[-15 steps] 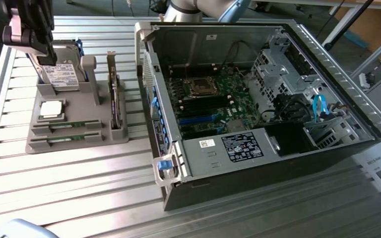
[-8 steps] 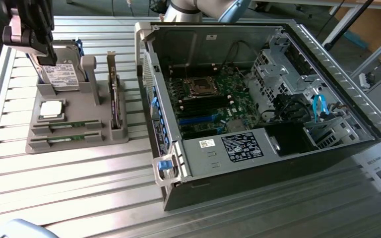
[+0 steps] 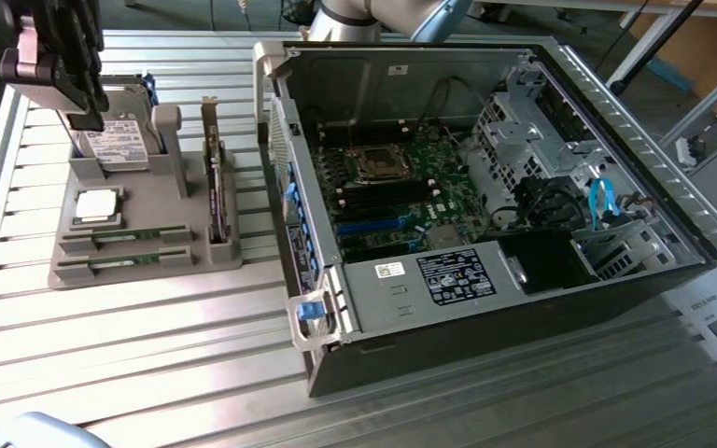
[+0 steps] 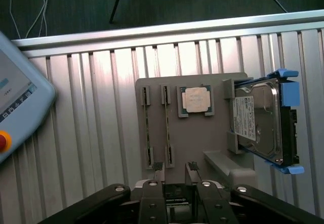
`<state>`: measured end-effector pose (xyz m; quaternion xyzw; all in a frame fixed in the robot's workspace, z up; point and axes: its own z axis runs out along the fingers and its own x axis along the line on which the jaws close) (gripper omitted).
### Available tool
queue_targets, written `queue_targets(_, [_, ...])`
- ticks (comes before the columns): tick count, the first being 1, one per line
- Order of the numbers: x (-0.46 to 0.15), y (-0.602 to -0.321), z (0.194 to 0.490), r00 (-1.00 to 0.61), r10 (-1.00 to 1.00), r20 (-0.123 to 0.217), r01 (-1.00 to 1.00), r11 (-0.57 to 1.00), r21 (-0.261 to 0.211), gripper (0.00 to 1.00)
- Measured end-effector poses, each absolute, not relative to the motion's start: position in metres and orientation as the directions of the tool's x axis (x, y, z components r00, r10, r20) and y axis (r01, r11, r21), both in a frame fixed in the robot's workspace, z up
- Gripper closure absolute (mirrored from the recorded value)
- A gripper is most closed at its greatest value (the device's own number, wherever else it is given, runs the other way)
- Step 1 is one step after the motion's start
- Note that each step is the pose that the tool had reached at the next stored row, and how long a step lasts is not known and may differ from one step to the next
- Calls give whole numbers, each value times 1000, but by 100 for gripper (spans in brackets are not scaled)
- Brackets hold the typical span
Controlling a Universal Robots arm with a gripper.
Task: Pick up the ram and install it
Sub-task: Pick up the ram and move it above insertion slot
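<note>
Two ram sticks lie side by side in slots at the front of a grey holder [image 3: 70,273]: one ram [image 3: 128,236] and a second ram [image 3: 126,259]. The wrist view shows them edge-on as thin strips, one ram [image 4: 147,128] and the other [image 4: 167,126]. My gripper [image 3: 85,114] hangs high above the holder's ram end, well clear of both sticks. In the wrist view my gripper [image 4: 175,173] has its two fingertips apart with nothing between them.
The holder also carries a silver processor [image 4: 196,100], the hard drive [image 4: 258,125] with blue rails and an upright expansion card [image 3: 217,191]. On the exterior view's right lies the open computer case [image 3: 608,121] with its motherboard [image 3: 390,191]. A teach pendant [image 4: 17,105] rests on the slatted table.
</note>
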<state>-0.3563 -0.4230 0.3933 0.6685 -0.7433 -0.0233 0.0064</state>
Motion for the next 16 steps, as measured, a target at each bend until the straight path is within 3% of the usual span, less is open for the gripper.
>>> queue_targets(16, [-356, -423, 382, -106, -994, -22, -994, 105, 43, 70])
